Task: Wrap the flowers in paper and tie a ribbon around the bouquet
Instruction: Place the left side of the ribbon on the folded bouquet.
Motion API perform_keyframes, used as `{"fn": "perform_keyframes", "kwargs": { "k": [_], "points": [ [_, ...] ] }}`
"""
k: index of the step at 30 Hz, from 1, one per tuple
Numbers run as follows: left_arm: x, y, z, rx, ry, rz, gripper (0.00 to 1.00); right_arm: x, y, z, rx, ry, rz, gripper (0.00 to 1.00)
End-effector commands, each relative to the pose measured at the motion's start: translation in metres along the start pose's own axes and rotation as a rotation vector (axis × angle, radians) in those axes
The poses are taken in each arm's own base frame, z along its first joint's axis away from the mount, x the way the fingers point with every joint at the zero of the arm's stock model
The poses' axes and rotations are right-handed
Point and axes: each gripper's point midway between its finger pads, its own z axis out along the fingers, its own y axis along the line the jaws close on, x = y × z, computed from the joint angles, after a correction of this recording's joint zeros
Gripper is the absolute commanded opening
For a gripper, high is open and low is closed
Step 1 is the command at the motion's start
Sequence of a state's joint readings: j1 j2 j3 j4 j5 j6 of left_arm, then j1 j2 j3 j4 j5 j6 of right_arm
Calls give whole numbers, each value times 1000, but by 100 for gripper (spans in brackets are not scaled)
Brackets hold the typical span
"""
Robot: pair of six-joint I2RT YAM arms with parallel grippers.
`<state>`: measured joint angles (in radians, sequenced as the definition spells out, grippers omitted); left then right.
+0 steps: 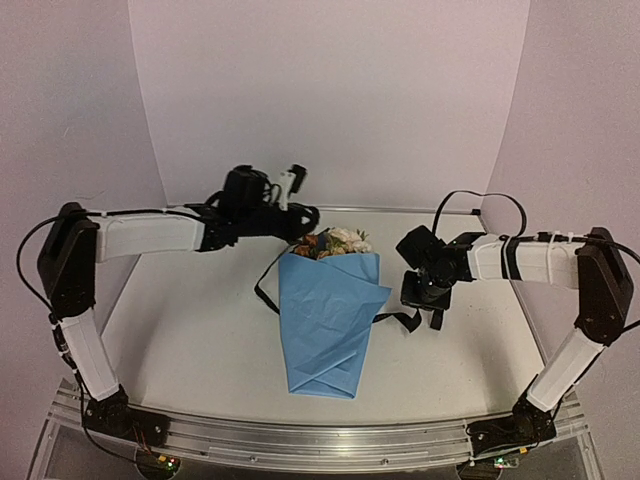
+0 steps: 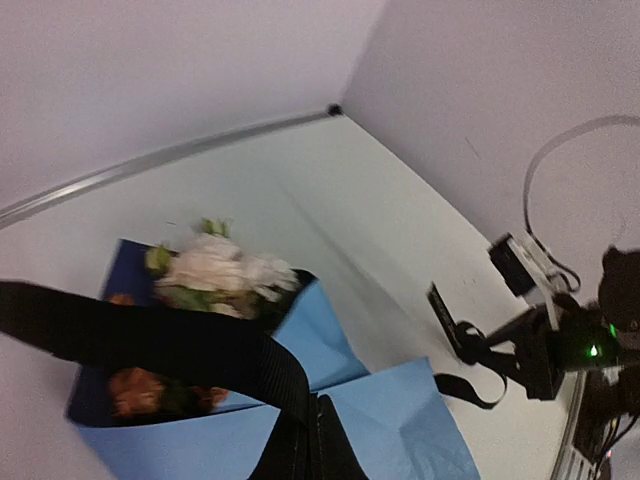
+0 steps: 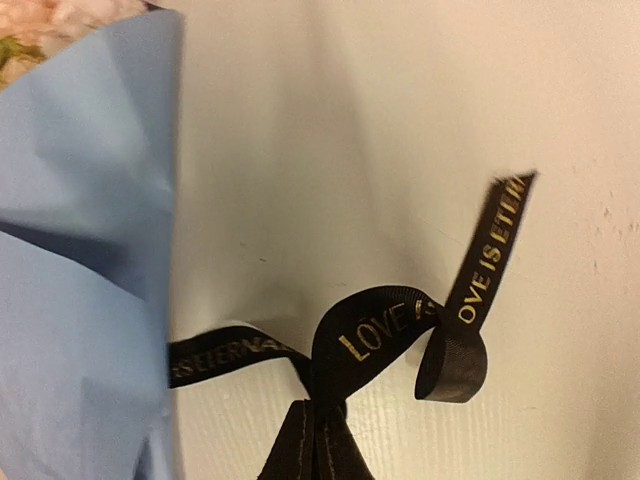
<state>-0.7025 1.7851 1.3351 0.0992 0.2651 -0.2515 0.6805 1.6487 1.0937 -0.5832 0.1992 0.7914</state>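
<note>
paper [image 1: 325, 310] light blue, navy inside | ribbon [image 3: 380, 322] black, gold lettering | flowers [image 2: 215, 270] cream, orange

I've got the top camera high on the near side of the bouquet [image 1: 328, 320], looking down and forward, far enough back to see it whole. Left wrist view: I'm close above the bouquet's flowered end, facing across it toward the right arm [image 2: 540, 345] beyond. Right wrist view: nearly straight down, very close beside the bouquet's right edge, the ribbon [image 3: 400, 330] large in frame. All three share the bouquet; both wrist views catch the ribbon.
</note>
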Motion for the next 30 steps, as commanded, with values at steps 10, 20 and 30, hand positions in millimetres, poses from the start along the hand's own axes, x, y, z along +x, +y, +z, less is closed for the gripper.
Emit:
{"fn": "perform_keyframes", "kwargs": {
  "k": [10, 20, 30],
  "points": [
    [145, -112, 84, 166, 359, 563, 0, 14, -53, 29, 87, 135, 306, 0],
    [110, -148, 64, 245, 216, 620, 0, -3, -68, 69, 153, 236, 403, 0],
    [98, -203, 29, 533, 25, 837, 0, -57, -41, 89, 65, 249, 475, 0]
  ]
}}
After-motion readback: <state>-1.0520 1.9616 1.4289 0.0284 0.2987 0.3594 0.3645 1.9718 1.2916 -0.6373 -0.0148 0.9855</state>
